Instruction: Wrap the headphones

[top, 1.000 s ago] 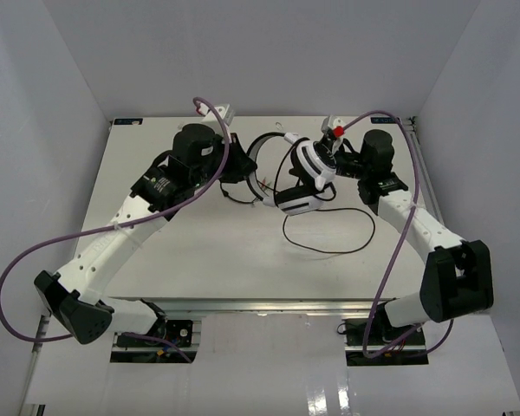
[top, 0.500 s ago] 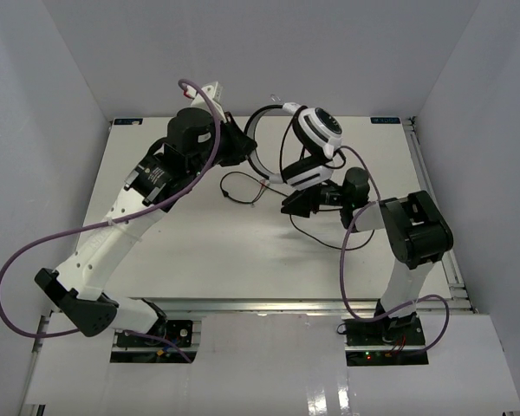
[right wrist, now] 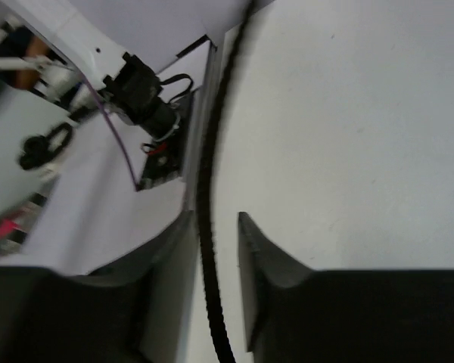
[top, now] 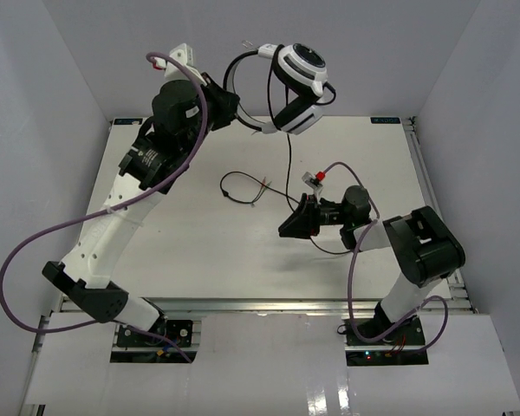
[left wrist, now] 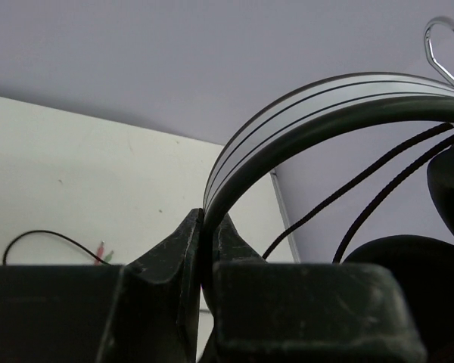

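The headphones [top: 301, 62] hang in the air above the table's far edge, white earcups to the right, thin black headband [top: 239, 68] to the left. My left gripper [top: 228, 102] is shut on the headband; in the left wrist view the band [left wrist: 325, 98] rises from between the closed jaws [left wrist: 206, 231], with a black pad [left wrist: 408, 265] at the right. The thin black cable [top: 288, 165] drops to the table and runs to my right gripper [top: 288, 225], low at centre-right. In the right wrist view the cable [right wrist: 206, 219] passes between the open gripper [right wrist: 212, 249], unclamped.
The cable's loose end [top: 241, 186] loops on the white table [top: 156, 243] at centre, plugs showing in the left wrist view [left wrist: 100, 248]. Purple robot cables [top: 35, 247] arc beside both arms. White walls close in the back and sides.
My left arm has lifted the headphones up and back, off the table. My right gripper has left the headphones and come down near the table, around the hanging cable.
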### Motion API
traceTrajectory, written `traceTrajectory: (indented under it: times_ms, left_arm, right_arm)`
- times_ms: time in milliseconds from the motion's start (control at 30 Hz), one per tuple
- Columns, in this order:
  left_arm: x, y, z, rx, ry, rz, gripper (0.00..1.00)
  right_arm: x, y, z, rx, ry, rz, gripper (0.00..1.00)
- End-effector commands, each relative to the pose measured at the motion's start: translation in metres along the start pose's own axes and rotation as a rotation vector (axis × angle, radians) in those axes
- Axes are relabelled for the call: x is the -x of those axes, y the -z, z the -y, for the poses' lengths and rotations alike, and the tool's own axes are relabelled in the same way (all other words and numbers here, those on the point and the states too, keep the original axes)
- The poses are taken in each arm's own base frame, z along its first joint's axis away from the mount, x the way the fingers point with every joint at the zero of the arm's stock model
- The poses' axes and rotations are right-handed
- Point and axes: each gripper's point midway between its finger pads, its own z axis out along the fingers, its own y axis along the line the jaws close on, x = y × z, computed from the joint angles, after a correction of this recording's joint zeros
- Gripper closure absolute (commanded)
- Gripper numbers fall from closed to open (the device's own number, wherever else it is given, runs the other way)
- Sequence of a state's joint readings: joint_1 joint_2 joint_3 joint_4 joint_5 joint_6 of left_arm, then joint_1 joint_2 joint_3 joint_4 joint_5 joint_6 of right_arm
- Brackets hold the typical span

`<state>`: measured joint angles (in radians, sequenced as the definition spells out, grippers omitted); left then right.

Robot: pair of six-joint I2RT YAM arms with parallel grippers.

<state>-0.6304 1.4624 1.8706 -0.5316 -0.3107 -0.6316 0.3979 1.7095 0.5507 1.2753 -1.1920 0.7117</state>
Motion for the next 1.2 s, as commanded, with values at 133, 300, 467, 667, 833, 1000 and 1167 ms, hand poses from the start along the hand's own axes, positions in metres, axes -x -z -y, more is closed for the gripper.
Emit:
traceTrajectory:
  times_ms: [133, 300, 467, 667, 833, 1000, 1167]
  left_arm:
    - [0.059, -0.016, -0.047, 0.132, 0.013, 0.187, 1.00]
    - [0.041, -0.032, -0.082, 0.216, -0.046, 0.176, 1.00]
    - [-0.014, -0.063, -0.118, 0.285, -0.074, 0.077, 1.00]
    - [-0.088, -0.078, -0.162, 0.346, -0.112, -0.060, 1.00]
    - [-0.157, -0.078, -0.176, 0.320, -0.103, -0.205, 1.00]
    - [-0.221, -0.063, -0.163, 0.164, -0.192, -0.384, 1.00]
    - [-0.243, -0.044, -0.146, 0.042, -0.205, -0.463, 1.00]
  right_arm:
    - [0.032, 0.009, 0.010, -0.255, 0.508, -0.160, 0.87]
    - [0.058, 0.024, 0.001, -0.472, 0.742, -0.339, 0.92]
    - [0.075, 0.016, -0.009, -0.649, 1.034, -0.590, 0.92]
    - [0.154, 0.035, -0.028, -0.846, 1.298, -0.614, 0.92]
    - [0.197, 0.043, -0.030, -0.992, 1.425, -0.656, 0.92]
    - [0.220, 0.051, -0.030, -1.074, 1.471, -0.620, 0.92]
    - [0.219, 0.063, -0.008, -1.123, 1.435, -0.591, 0.92]
